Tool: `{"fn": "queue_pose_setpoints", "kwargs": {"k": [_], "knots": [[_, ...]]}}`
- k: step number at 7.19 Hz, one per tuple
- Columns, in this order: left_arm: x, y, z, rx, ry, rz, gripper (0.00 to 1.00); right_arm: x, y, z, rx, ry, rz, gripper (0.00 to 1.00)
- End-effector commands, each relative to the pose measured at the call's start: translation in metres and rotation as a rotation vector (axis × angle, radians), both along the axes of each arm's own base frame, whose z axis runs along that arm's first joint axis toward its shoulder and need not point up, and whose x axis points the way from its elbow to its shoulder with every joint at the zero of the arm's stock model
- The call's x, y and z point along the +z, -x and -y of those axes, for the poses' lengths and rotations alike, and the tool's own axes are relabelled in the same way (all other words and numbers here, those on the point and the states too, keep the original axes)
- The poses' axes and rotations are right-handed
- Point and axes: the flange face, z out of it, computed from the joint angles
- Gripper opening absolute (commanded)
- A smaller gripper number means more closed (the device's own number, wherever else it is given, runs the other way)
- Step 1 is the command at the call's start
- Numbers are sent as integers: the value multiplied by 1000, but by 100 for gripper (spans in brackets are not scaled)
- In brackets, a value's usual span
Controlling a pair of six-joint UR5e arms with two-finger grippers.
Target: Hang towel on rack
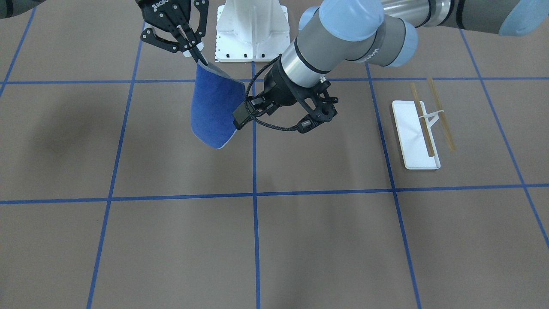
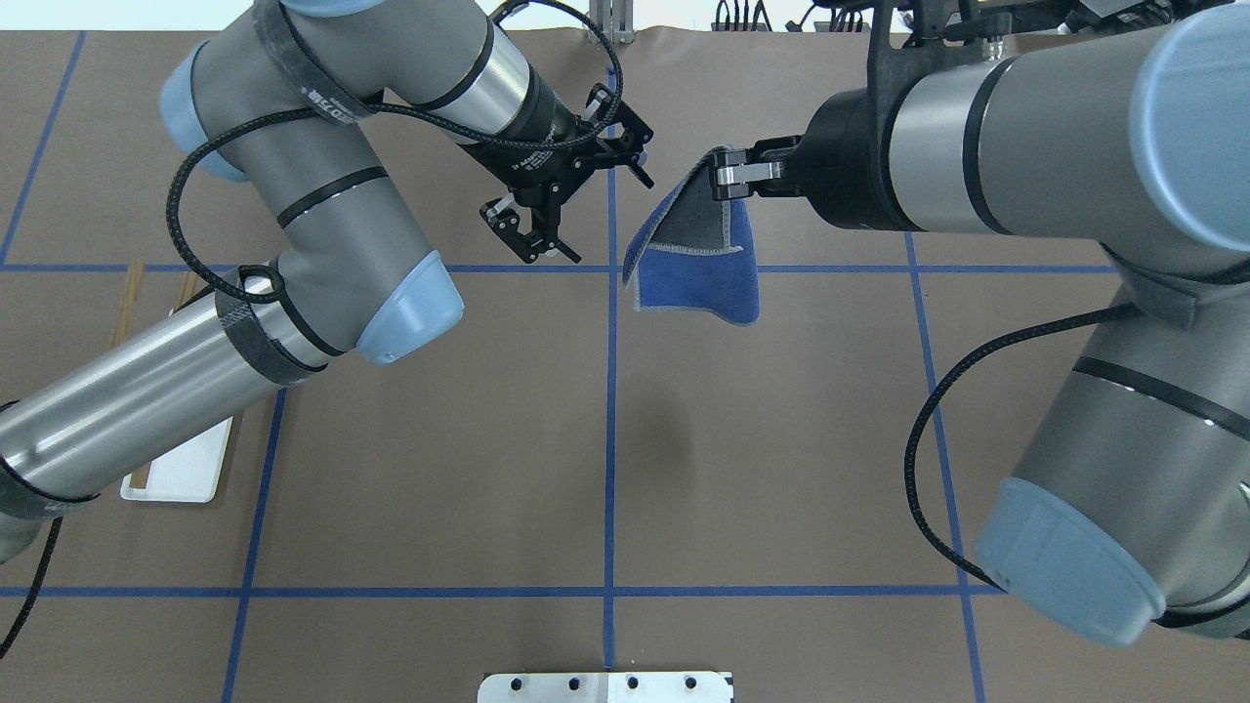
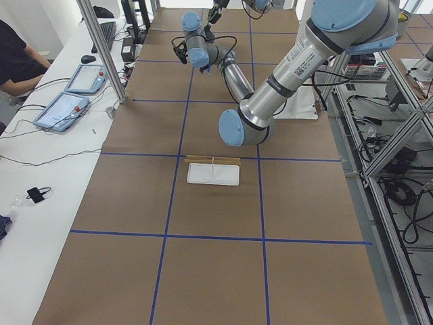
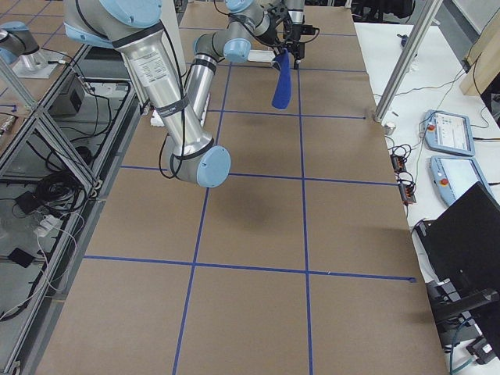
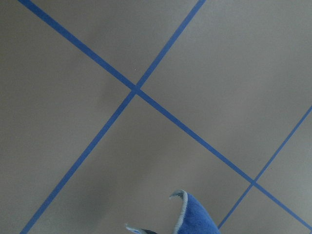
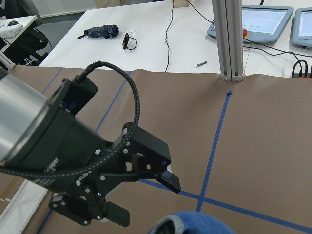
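The royal-blue towel (image 1: pixel 216 109) hangs in the air over the table's far middle. My right gripper (image 1: pixel 195 53) is shut on its top corner, and its grey underside (image 2: pixel 698 210) shows from overhead. My left gripper (image 2: pixel 586 205) stands open just beside the towel, apart from it, with nothing between its fingers (image 6: pixel 170 183). In the left wrist view only a curled towel edge (image 5: pixel 197 217) shows. The rack (image 1: pixel 422 133), a white tray with two tan rods (image 1: pixel 441 116), stands on the table on my left side. From overhead, my left arm hides much of the rack (image 2: pixel 181 469).
The white bolted pedestal (image 1: pixel 251 30) sits at the robot's base. Blue tape lines (image 1: pixel 255 195) grid the brown table. A person (image 3: pixel 17 57) sits at a side desk with tablets (image 3: pixel 64 108). Aluminium posts (image 3: pixel 101 47) stand at the table's edge.
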Motion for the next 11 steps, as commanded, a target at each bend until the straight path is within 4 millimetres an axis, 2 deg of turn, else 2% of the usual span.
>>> {"fn": "queue_pose_setpoints", "kwargs": {"k": [1, 3, 6, 7, 9, 10, 11], "knots": [[0, -13, -8, 17, -12, -11, 98, -4, -2, -1, 2, -15, 19, 0], [-8, -17, -13, 26, -21, -21, 94, -4, -2, -1, 3, -22, 27, 0], [-10, -16, -14, 26, -38, -39, 37, 0, -1, 1, 6, -19, 18, 0], [-11, -15, -15, 25, -36, -40, 23, 0, -1, 2, 14, -19, 16, 0], [-11, -13, -14, 22, -31, -42, 15, 5, -2, 3, 18, -14, 8, 0], [-12, -10, -14, 17, -25, -45, 0, 13, -1, 3, 16, -7, -3, 0], [-13, -4, -9, -2, 1, -46, 0, 20, 1, 3, 15, 7, -15, 0]]}}
